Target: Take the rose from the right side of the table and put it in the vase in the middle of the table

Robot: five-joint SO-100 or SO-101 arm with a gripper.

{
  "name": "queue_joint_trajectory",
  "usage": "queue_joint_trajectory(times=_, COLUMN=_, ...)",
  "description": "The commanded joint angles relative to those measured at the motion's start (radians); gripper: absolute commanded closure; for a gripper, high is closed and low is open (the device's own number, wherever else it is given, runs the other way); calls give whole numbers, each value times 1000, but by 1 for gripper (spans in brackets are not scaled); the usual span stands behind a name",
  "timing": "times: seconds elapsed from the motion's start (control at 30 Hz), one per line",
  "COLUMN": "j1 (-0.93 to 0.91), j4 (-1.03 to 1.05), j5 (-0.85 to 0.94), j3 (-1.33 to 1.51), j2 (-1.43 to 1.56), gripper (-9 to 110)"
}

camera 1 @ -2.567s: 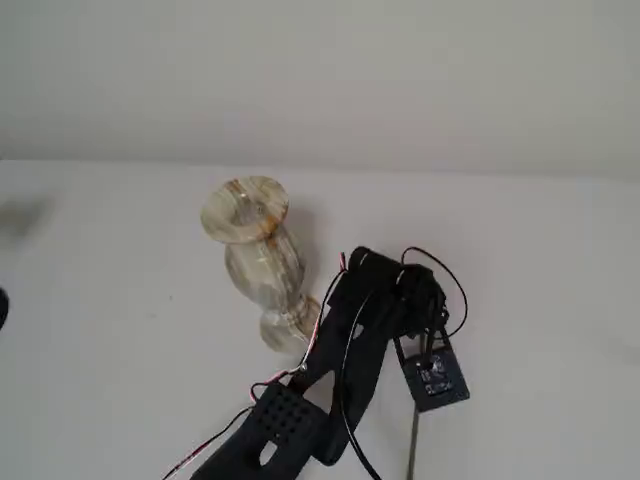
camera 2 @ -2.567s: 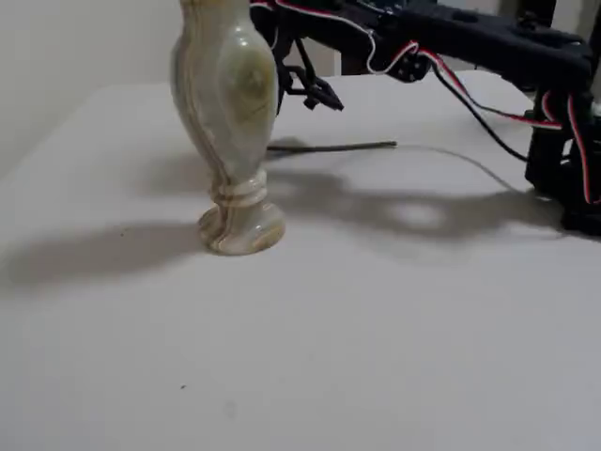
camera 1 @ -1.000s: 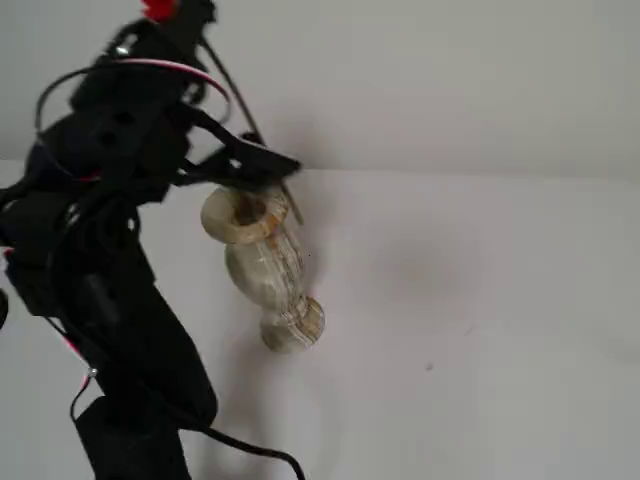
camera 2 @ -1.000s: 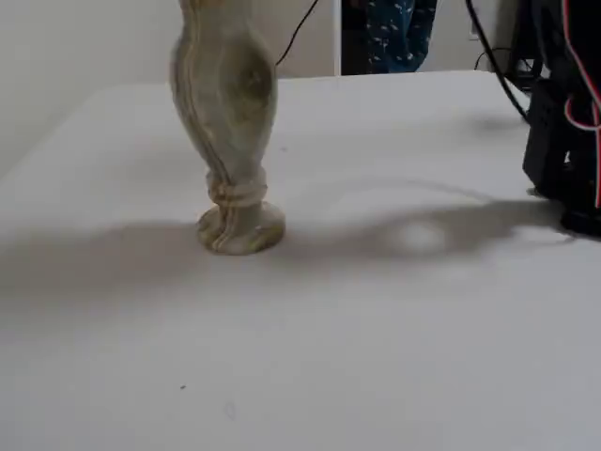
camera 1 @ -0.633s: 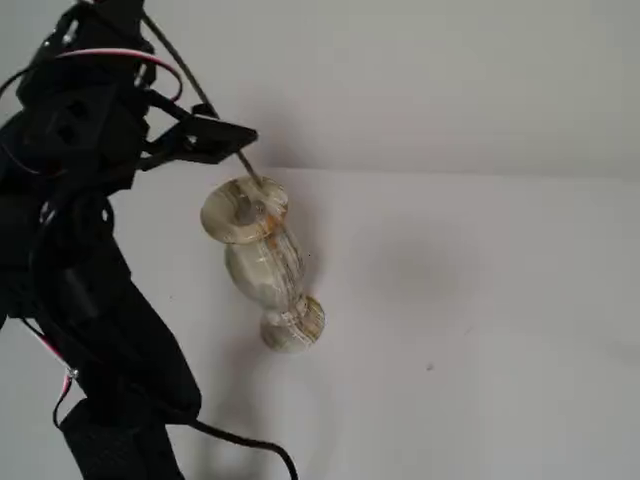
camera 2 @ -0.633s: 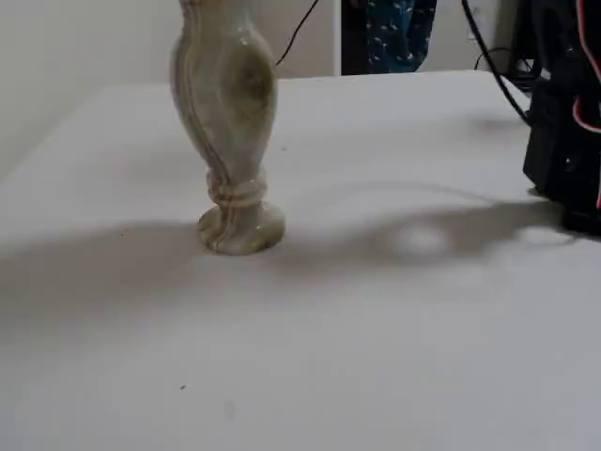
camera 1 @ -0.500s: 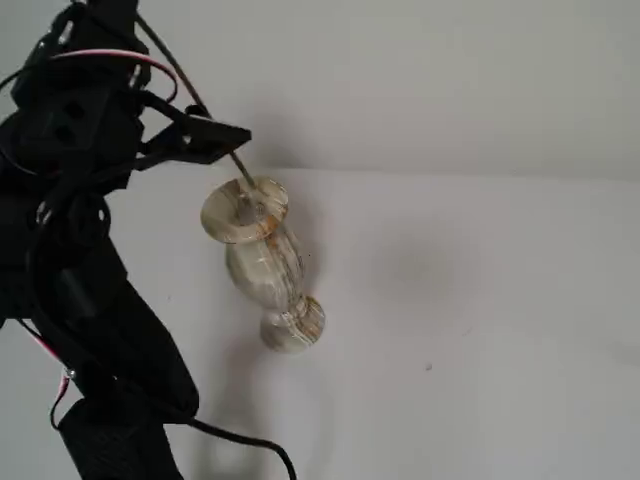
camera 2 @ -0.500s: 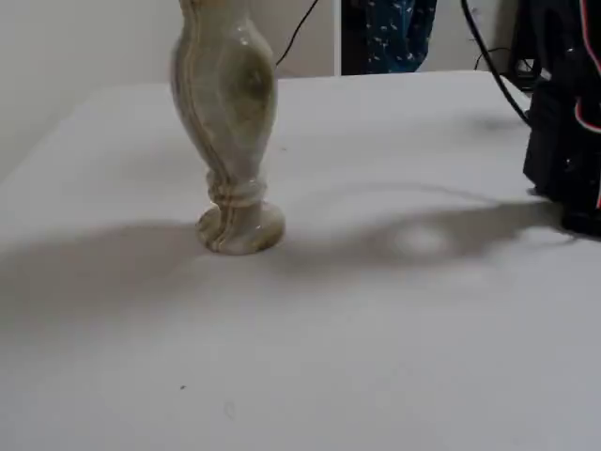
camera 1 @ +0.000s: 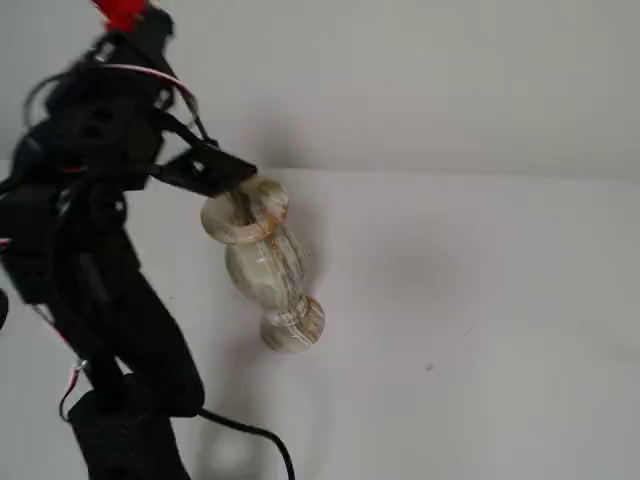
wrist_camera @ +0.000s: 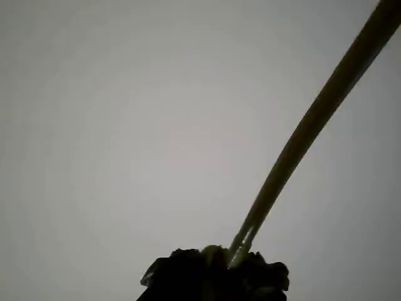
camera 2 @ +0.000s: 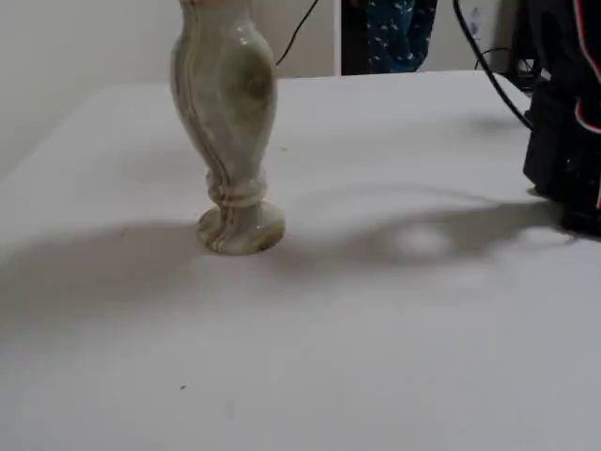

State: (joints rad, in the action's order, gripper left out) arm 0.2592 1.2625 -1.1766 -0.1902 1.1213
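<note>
Rose (camera 1: 122,12) is up high, its red bloom poking out at the top edge of a fixed view, right above the black arm (camera 1: 95,250). In the wrist view the grey-green stem (wrist_camera: 313,122) slants from the upper right corner down to a dark clump at the bottom edge. Claw (camera 1: 232,180) sits right over the vase's flared rim, and whether it's clenched on the stem or released, I can't tell from here. Vase (camera 1: 262,262) stands upright on the white worktop (camera 1: 470,300). In the other fixed view the vase (camera 2: 228,122) shows its bulbous body, narrow waist and round foot, rim cut off by the frame, with the worktop (camera 2: 376,357) shadowed around it.
</note>
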Motion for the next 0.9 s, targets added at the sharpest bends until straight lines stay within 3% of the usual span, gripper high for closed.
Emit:
queue_joint_trajectory(times=0.0, j1=-31, j4=35, j5=-48, j3=-38, j2=5, gripper=102)
queue_joint_trajectory(times=0.2, j1=-60, j4=75, j5=-69, j3=-38, j2=-6, gripper=98)
queue_joint_trajectory(times=0.57, j1=-72, j4=184, j5=-72, j3=-40, j2=2, gripper=59)
queue_joint_trajectory(times=0.87, j1=-77, j4=233, j5=104, j3=-40, j2=48, gripper=54)
